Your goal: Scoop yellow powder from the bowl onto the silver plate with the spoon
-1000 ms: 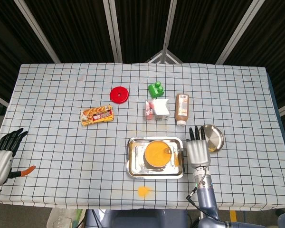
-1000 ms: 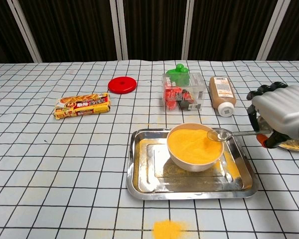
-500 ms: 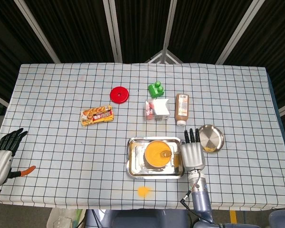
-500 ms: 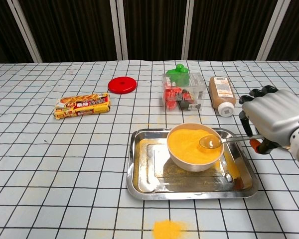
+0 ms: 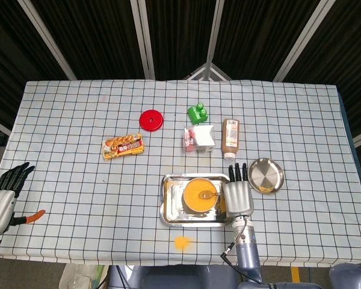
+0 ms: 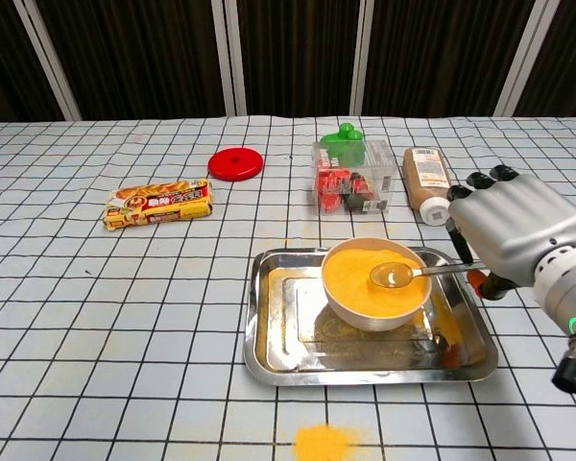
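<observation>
The fingers (image 6: 480, 182) of the right hand (image 6: 518, 230) are clamping the handle of the slim silver metal spoon (image 6: 403, 275), and over the last second that hand has been sliding from the right side of the chest view toward the centre, carrying the spoon's bowl from the right rim to a spot over the powder just right of the middle. The spoon's bowl is now sitting low on the yellow powder (image 6: 365, 274) heaped in the round white bowl (image 6: 374, 312), so I judge the scoop itself is just beginning and nothing has been lifted out yet. The white bowl is standing inside the rectangular steel tray (image 6: 269, 355) at the lower centre of the frame. In the head view the round silver plate (image 5: 266, 174) is lying just right of the right hand, with a little yellow already on it. A spilled yellow patch (image 6: 324, 444) is lying on the checked worktop (image 6: 125, 317) below the tray. The left hand (image 5: 1, 201) is resting at the lower left edge, fingers apart and holding nothing.
</observation>
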Robot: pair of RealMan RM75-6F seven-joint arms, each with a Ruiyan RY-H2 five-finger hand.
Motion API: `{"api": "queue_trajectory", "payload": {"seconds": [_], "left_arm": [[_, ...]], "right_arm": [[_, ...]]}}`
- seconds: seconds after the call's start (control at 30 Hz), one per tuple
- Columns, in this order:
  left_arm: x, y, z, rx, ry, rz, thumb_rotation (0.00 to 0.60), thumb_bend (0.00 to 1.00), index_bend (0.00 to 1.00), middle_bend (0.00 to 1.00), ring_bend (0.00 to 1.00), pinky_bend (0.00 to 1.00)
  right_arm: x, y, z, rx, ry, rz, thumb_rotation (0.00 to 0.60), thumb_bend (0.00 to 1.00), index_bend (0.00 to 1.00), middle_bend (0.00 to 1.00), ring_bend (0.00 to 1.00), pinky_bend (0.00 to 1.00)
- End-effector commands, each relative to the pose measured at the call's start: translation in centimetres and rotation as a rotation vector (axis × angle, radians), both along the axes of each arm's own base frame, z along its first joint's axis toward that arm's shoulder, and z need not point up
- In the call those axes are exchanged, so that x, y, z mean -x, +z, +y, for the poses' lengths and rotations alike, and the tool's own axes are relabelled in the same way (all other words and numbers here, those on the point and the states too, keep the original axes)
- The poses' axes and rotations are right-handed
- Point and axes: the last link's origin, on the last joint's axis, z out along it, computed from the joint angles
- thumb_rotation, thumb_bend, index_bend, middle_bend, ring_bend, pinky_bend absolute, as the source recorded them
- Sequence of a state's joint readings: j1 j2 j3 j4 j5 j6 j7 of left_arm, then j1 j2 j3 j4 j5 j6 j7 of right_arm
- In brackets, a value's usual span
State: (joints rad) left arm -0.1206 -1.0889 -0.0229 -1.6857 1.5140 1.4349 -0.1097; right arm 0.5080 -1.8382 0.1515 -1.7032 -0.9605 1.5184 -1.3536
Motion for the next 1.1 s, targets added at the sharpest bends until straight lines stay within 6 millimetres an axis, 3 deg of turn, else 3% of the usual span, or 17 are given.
{"api": "queue_trajectory", "payload": {"seconds": [0.03, 0.23, 0.5, 0.73, 0.93, 1.1], "left_arm": [[0.0, 0.0, 0.0, -0.004, 0.000, -0.002, 0.600, 0.00, 0.00, 0.00, 0.00, 0.00], [0.0, 0.1, 0.0, -0.006, 0.002, -0.006, 0.600, 0.00, 0.00, 0.00, 0.00, 0.00], [0.0, 0.1, 0.0, -0.009, 0.001, -0.012, 0.600, 0.00, 0.00, 0.00, 0.00, 0.00], [0.0, 0.2, 0.1, -0.008, 0.002, -0.012, 0.600, 0.00, 0.00, 0.00, 0.00, 0.00], [0.0, 0.2, 0.0, -0.008, 0.003, -0.013, 0.600, 0.00, 0.00, 0.00, 0.00, 0.00], [-0.1, 0.1, 0.0, -0.006, 0.003, -0.011, 0.600, 0.00, 0.00, 0.00, 0.00, 0.00]], "right_arm": [[-0.3, -0.2, 0.2, -0.005, 0.010, 0.004, 0.600, 0.48, 0.58, 0.13, 0.00, 0.00], [-1.0, -0.4, 0.6, -0.009, 0.029, 0.003, 0.600, 0.48, 0.47, 0.13, 0.00, 0.00], [-1.7, -0.4, 0.9, 0.002, 0.055, 0.012, 0.600, 0.48, 0.43, 0.13, 0.00, 0.00], [-2.0, 0.0, 1.3, 0.006, 0.053, 0.014, 0.600, 0.46, 0.26, 0.12, 0.00, 0.00], [-1.4, 0.7, 2.3, -0.016, 0.043, 0.002, 0.600, 0.46, 0.25, 0.11, 0.00, 0.00], [-0.5, 0.9, 2.9, -0.048, 0.027, -0.002, 0.600, 0.62, 0.25, 0.10, 0.00, 0.00]]}}
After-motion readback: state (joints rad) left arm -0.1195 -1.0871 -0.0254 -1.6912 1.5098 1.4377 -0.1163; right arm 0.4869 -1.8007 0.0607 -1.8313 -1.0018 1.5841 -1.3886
